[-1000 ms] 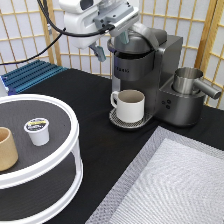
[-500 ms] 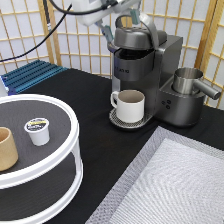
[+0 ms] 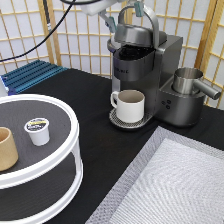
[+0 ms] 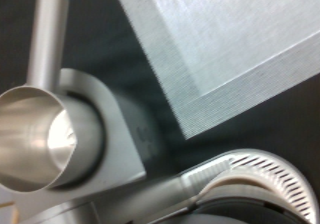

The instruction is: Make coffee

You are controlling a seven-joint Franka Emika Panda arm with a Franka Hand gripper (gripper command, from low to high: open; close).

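**Coffee maker lid up, pod on the turntable**

The bench (image 3: pixel 95 125) is covered in black cloth, with a pale grey woven mat (image 3: pixel 170 185) laid over its corner at the exterior view's bottom right. Behind it runs a folding screen (image 3: pixel 75 45) of light wooden slats and white paper panels, and a blue ribbed rack (image 3: pixel 32 75) lies at the exterior view's left edge, near the screen.

A round white two-tier turntable (image 3: pixel 72 150) stands at the exterior view's bottom left. On its dark upper tier sits the coffee (image 3: pixel 38 131), upright, label up, with a tan cup (image 3: pixel 7 148) just beside it toward the exterior view's left; the two do not touch.

The grey coffee maker (image 3: pixel 150 70) stands well apart, toward the exterior view's top right, its lid raised and the handle arched above. A white mug (image 3: pixel 131 105) rests on its drip tray. A steel pitcher (image 3: pixel 189 81) with a long handle sits on the machine's side; the wrist view looks down into it (image 4: pixel 33 137).

The hand (image 3: pixel 107 12) is at the exterior view's top, just above the machine's raised lid, mostly cut off by the edge; I cannot tell how far open it is or whether it has hold of anything.
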